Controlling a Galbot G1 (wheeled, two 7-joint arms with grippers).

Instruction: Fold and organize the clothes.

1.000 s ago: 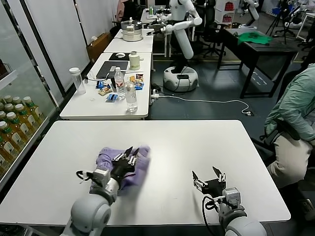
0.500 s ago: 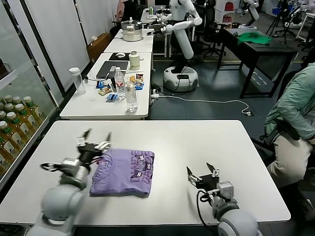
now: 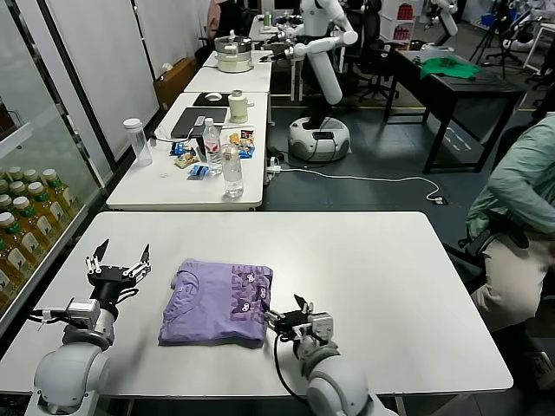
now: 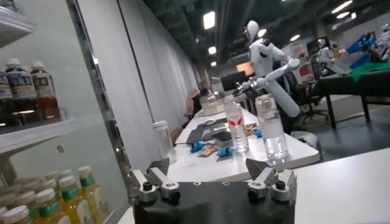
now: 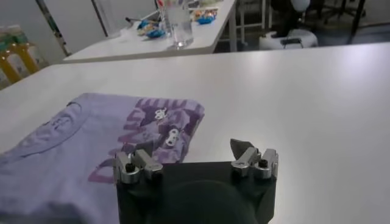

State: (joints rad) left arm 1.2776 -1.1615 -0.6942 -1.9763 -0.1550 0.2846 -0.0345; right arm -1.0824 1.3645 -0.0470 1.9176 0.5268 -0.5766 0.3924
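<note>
The lavender T-shirt runs off the right wrist view's edge, and the right gripper body covers its near hem there. Its small printed marks are too small to read from the head view. The left wrist view shows none of the shirt; its shelf bottles are blurred.

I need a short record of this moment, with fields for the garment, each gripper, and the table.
garment: lavender T-shirt, folded into a rectangle, lying flat
left gripper: left gripper, open, empty, above the table to the shirt's left, apart from it
right gripper: right gripper, open, empty, low at the shirt's right edge; contact cannot be told
table: white table, holding the shirt
fold state: appears done
</note>
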